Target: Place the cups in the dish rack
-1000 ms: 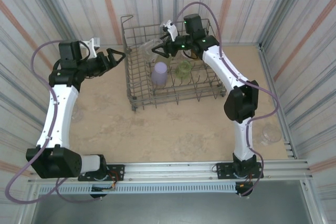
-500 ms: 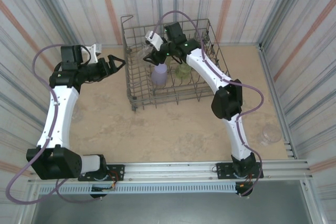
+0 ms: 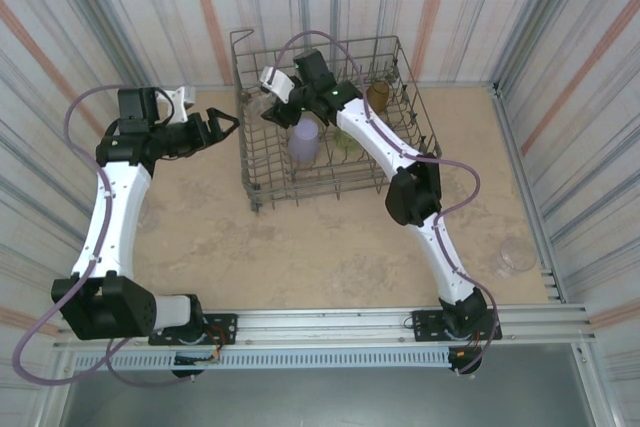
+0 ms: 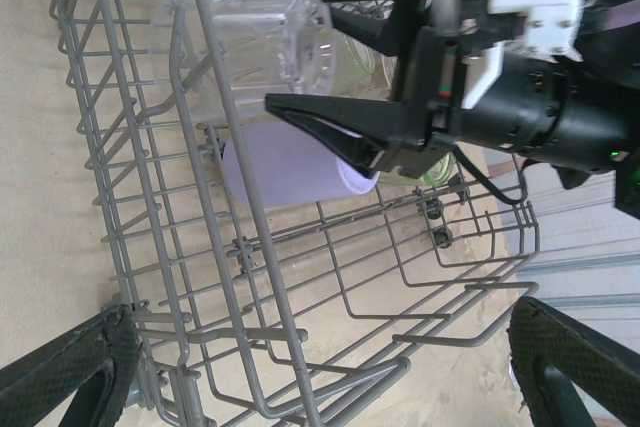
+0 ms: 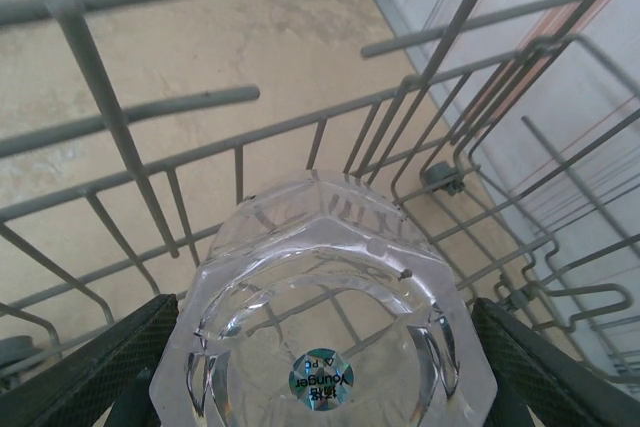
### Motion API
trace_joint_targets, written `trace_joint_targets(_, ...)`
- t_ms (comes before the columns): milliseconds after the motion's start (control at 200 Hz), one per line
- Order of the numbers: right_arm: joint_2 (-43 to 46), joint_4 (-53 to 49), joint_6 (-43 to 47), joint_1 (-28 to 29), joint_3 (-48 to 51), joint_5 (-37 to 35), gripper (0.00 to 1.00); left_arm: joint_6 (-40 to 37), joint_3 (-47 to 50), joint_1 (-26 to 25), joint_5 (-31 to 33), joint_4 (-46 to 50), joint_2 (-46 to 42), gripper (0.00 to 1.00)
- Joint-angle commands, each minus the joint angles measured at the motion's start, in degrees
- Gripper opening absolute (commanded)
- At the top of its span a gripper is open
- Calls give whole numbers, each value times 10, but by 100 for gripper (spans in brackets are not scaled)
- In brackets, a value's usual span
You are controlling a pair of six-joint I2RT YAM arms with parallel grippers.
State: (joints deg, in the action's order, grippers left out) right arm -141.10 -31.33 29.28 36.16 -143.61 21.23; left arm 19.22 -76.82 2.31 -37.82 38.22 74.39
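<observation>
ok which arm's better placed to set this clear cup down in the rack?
Right. The right claw grips the clear cup inside the dish rack, next to the lavender cup. The left claw hangs open and empty outside the rack's left wall.

Sandy beige tabletop (image 3: 300, 247) enclosed by striped corrugated walls (image 3: 560, 27).

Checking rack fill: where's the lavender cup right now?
Top view: the lavender cup sits in the left half of the dish rack, right beside the clear cup held in the right gripper.
</observation>
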Motion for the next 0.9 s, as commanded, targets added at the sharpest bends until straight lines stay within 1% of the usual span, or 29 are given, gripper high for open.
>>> trace_joint_targets(0, -21, 22, 17, 9, -31, -6, 38, -16, 10, 7, -13, -4, 2, 99)
trace_joint_targets(245, -29, -12, 33, 26, -35, -6, 37, -20, 12, 7, -14, -4, 3, 99)
trace_joint_targets(506, -36, -44, 58, 40, -35, -32, 36, -15, 25, 7, -17, -15, 1, 99)
trace_joint_targets(897, -3, -125, 59, 53, -32, -31, 35, -12, 28, 7, -23, -15, -5, 99)
